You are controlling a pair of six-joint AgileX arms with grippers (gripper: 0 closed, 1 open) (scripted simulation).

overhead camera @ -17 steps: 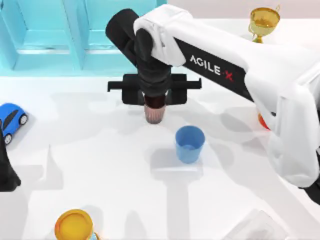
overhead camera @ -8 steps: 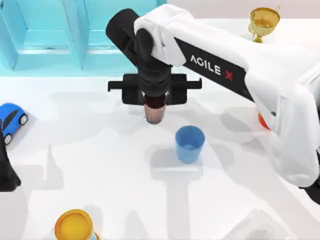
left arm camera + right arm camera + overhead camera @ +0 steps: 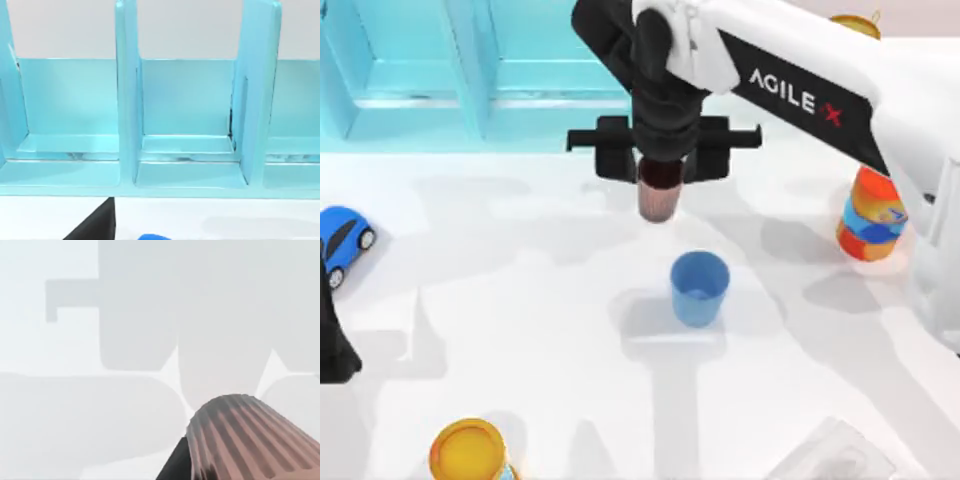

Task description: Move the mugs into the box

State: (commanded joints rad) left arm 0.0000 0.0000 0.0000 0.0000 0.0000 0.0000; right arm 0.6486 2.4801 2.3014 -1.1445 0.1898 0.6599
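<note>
Top view: right gripper (image 3: 660,185) clenched on the brown ribbed mug (image 3: 659,200), raised near the box (image 3: 470,70).
Right wrist view shows its ribs; the blue mug (image 3: 700,288) stands apart.

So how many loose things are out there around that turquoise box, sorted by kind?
Cups: 2, a ribbed dark brown cup in the right gripper and a plain blue cup standing on the white table.
Cans: 2, an orange-and-blue printed can and a yellow-topped can.
Toy cars: 1, a blue toy car.
Trophies: 1, a gold trophy.
Total: 6.
</note>
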